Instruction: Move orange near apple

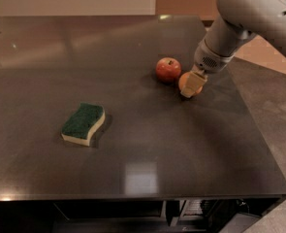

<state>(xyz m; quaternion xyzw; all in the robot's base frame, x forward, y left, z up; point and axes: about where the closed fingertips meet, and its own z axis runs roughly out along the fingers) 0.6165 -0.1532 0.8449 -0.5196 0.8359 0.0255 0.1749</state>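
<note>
Hand (192, 84) clamped on orange (182, 80); apple (168, 69) sits just beside hand. Lower onto bench (133, 169), open slowly, don't nudge apple.

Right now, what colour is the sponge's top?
Sponge top dark green, base pale yellow; camera view. Gripper sits at the orange, by the apple.

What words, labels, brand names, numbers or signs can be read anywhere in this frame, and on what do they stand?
None: no readable text shows anywhere.
The small round red apple and the round matte orange fruit show no sticker.
The green-topped yellow sponge and the dark smooth table are plain.
The gripper, down at the orange just right of the apple, shows no legible marking.
</note>
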